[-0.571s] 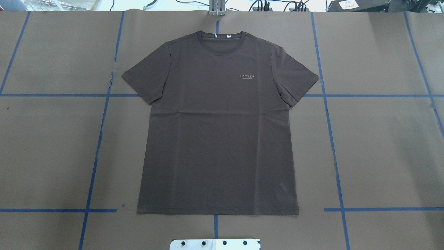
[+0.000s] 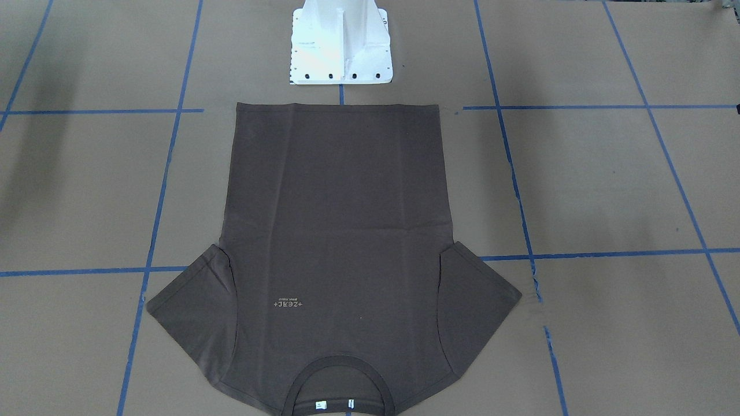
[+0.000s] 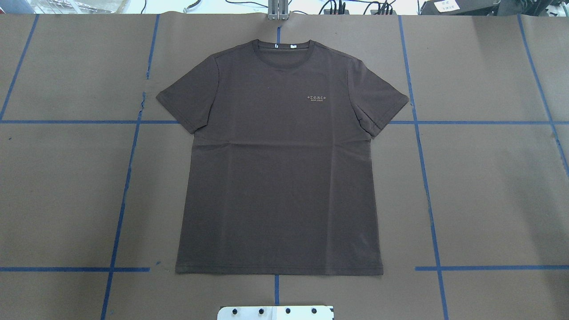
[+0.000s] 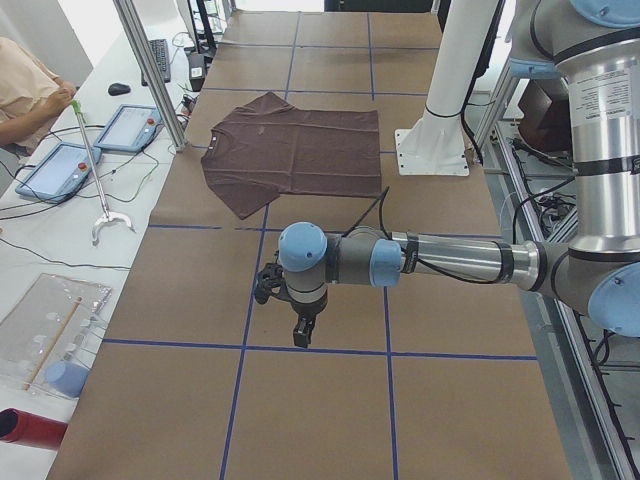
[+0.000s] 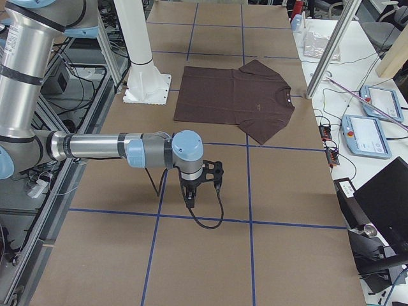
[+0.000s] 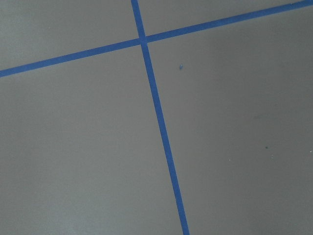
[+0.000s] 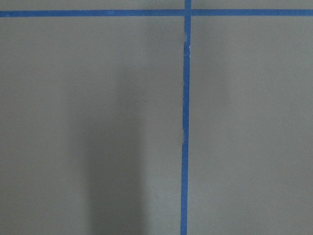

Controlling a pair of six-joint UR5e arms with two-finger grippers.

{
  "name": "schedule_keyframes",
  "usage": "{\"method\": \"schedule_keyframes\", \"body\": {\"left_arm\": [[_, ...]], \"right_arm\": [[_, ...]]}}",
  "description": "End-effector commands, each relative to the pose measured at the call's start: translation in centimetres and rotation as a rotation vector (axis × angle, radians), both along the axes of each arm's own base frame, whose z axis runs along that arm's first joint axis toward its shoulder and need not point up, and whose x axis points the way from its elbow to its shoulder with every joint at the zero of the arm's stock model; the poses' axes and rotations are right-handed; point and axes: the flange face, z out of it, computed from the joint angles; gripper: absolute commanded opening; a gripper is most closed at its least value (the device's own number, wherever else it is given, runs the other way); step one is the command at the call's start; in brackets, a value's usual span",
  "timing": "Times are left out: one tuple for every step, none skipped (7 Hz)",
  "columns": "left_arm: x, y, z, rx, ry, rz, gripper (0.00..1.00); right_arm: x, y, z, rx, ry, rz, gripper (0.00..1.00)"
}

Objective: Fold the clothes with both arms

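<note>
From behind and above, we look down on the T-shirt (image 3: 279, 178), collar at frame top, the white pedestal base (image 3: 275, 312) at the bottom edge. Our front camera faces back, steeply down, and shows the same shirt and base flipped top to bottom. Our end cameras look along the table (image 4: 320, 420) from opposite ends, with the left arm (image 4: 450, 262) or right arm (image 5: 102, 146) near and the shirt far. Our wrist cameras sit close over brown paper (image 7: 98, 122) and blue tape (image 6: 156, 98).

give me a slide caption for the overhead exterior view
Dark brown short-sleeved T-shirt spread flat and unfolded on the brown table with blue tape lines, collar at the far edge.
</note>
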Motion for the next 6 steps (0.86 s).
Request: {"method": "schedule_keyframes", "body": {"left_arm": [[-0.8,-2.3,-2.6,0.093,-0.136,-0.008,1.0],[-0.7,-4.6,-5.7,0.231,-0.132,-0.02,1.0],[-0.9,-7.2,-9.5,0.453,-0.155,-0.05,1.0],[-1.0,-8.5,-12.1,0.637,-0.151,-0.071,1.0],[-0.8,-8.7,-11.7,0.656,-0.127,-0.06,1.0],[-0.5,-8.7,-12.2,0.665,-0.103,-0.052,1.0]], "right_arm": [[-0.2,-2.6,-2.8,0.096,-0.01,0.0,1.0],[-0.4,-5.2,-5.6,0.227,-0.022,0.0,1.0],[-0.4,-8.7,-7.7,0.337,-0.015,0.005,1.0],[-0.6,-10.1,-8.1,0.351,-0.033,-0.001,1.0],[-0.6,-10.8,-8.1,0.348,-0.04,0.002,1.0],[-1.0,-12.1,-8.4,0.301,-0.097,0.031,1.0]]}}
